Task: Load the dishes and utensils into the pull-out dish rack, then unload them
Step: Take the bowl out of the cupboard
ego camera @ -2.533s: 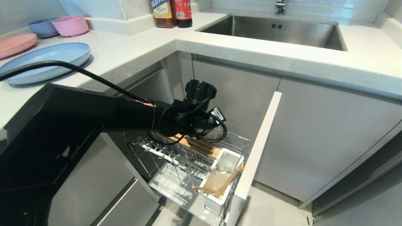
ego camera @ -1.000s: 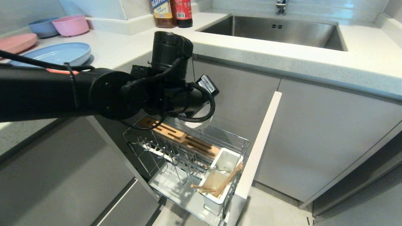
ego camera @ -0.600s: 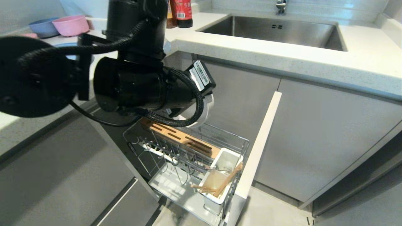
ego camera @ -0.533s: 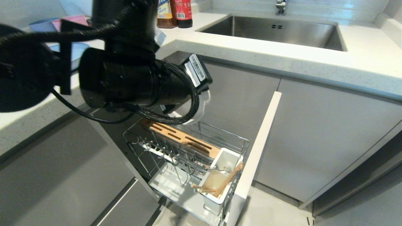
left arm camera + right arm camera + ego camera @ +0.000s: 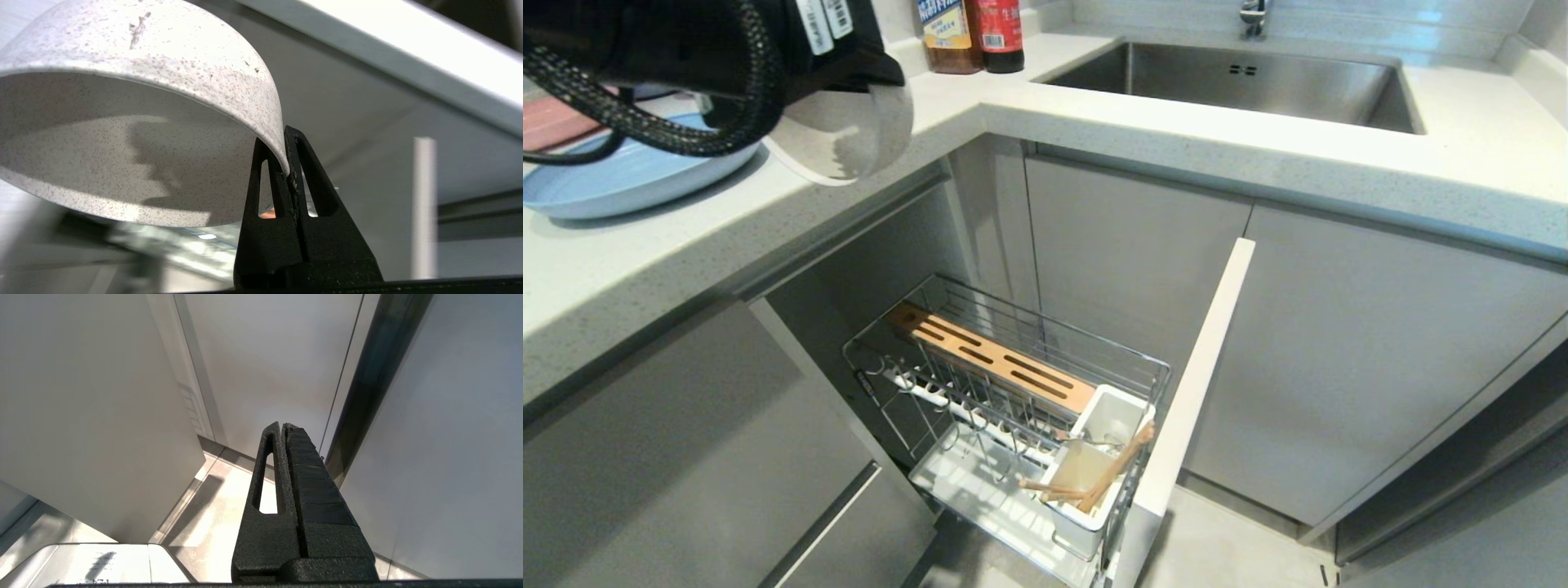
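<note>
My left gripper (image 5: 286,163) is shut on the rim of the speckled off-white bowl (image 5: 135,122). In the head view the bowl (image 5: 849,135) hangs tilted under my black left wrist (image 5: 686,65), over the counter's front edge at the upper left. Just behind it the light-blue plate (image 5: 621,175) lies on the counter. Below, the pull-out dish rack (image 5: 1054,331) stands drawn out, with its wooden strip (image 5: 992,359) and pale front panel (image 5: 1192,392). Wooden chopsticks (image 5: 1115,474) lean in its white utensil holder (image 5: 1086,523). My right gripper (image 5: 284,426) is shut on nothing, parked low by the cabinet fronts.
The L-shaped white counter (image 5: 1094,122) holds a steel sink (image 5: 1233,77) at the back and two bottles (image 5: 968,33) in the corner. A pink plate (image 5: 556,122) shows behind my left arm. Grey cabinet doors flank the rack, with floor tiles (image 5: 1225,547) below.
My left arm has risen out of the rack with the bowl and swung up and to the left, over the counter edge. The rack and chopsticks have not moved.
</note>
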